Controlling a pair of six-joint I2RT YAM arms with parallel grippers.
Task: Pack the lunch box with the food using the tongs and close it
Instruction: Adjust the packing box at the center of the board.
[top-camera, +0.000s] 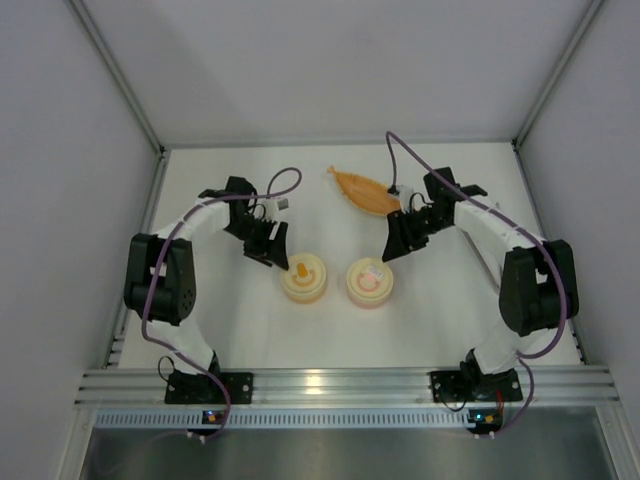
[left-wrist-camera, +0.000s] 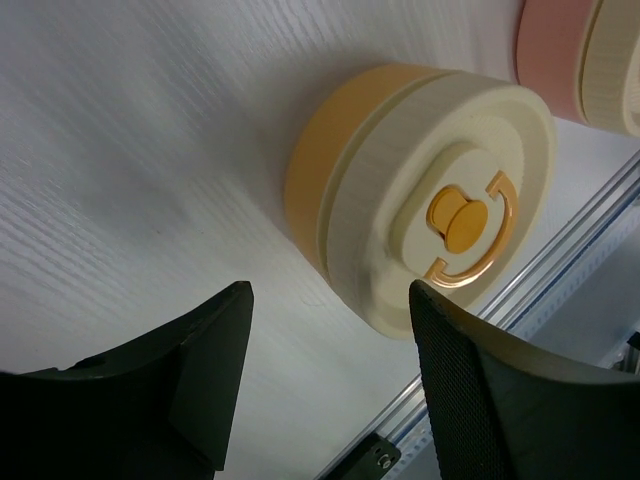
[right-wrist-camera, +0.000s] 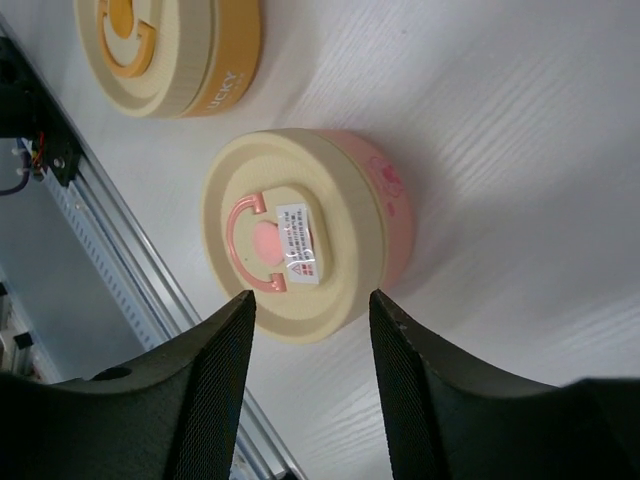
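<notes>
Two round lunch box tubs stand side by side on the white table, each with its cream lid on: a yellow one (top-camera: 304, 277) (left-wrist-camera: 430, 200) (right-wrist-camera: 170, 50) and a pink one (top-camera: 369, 282) (right-wrist-camera: 300, 230) (left-wrist-camera: 580, 60). My left gripper (top-camera: 268, 247) (left-wrist-camera: 330, 300) hovers just behind and left of the yellow tub, open, with nothing between its fingers. Behind and right of the pink tub my right gripper (top-camera: 398, 240) (right-wrist-camera: 310, 300) is also open and holds nothing. The food and the tongs are out of view.
A long orange boat-shaped dish (top-camera: 365, 190) lies at the back, between the two arms. An aluminium rail (top-camera: 340, 385) runs along the near table edge. Grey walls enclose the table on the left, right and back.
</notes>
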